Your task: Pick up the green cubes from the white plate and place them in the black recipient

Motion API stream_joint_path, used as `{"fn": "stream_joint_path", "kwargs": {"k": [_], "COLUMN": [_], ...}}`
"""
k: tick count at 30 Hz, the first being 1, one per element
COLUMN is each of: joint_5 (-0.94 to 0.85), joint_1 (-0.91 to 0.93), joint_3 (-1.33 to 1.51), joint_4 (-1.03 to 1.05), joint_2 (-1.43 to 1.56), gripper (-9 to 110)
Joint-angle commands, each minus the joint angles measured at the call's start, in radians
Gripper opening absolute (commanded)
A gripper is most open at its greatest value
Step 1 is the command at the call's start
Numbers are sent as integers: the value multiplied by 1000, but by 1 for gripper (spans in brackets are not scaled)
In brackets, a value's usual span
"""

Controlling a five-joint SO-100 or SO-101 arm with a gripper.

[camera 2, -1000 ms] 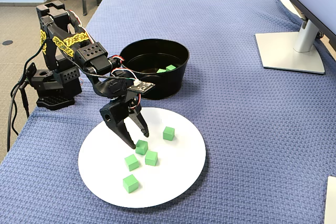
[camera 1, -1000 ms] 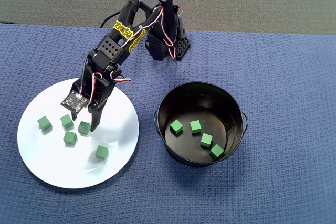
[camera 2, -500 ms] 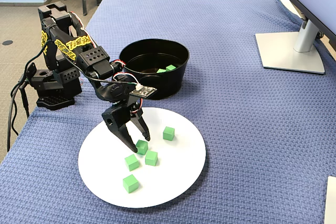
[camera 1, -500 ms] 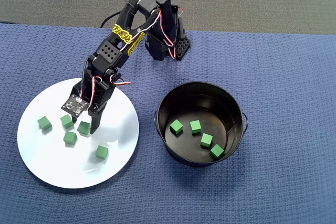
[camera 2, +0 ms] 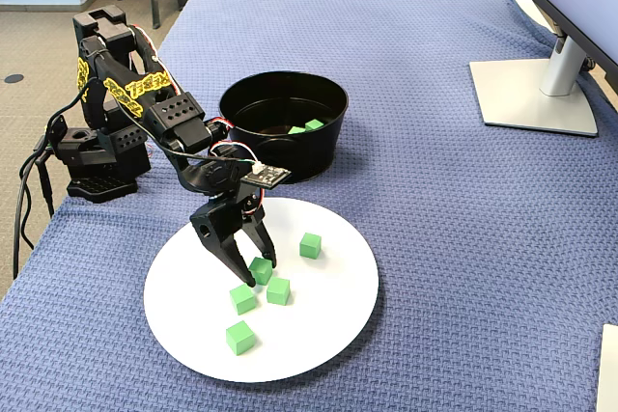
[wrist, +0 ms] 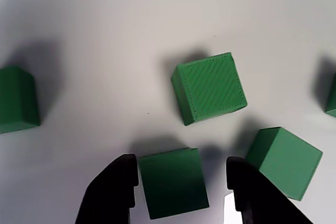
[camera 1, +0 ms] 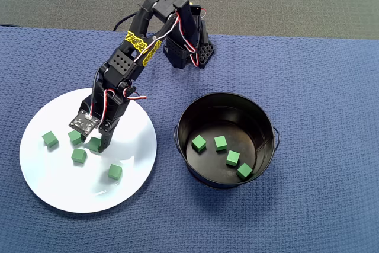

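Straddling: one of the green cubes (wrist: 172, 182) was bracketed by the gripper (wrist: 178, 174), its fingers spread with a gap on each side, so nothing was yet pinched
Overhead view: five cubes were seen on the white plate (camera 1: 53, 188); four more lay in the black recipient (camera 1: 227, 140), well apart to the right; the gripper (camera 1: 95, 143) was lowered over the clustered cubes, presumably to be closed on one
Wrist view: three other cubes were shown near the chosen one, the nearest (wrist: 283, 155) just beside the right finger, a crowding risk
Fixed view: the fingers (camera 2: 236, 268) were placed around the cube (camera 2: 260, 269), tips close to the plate, apparently for a low grip
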Motion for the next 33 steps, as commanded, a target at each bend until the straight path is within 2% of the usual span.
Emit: {"fn": "stream_joint_path", "kwargs": {"k": [1,5,17,23,33], "joint_5": [-2,12,87,103,196], "joint_1": [-9,-15,-21,-20,-48], "joint_3": [-12,-6,21,18,150], "joint_4": [-26,-40,-71,104,192], "joint_2": [8,8,80,232,548], "gripper": [8,0,0,0,0]}}
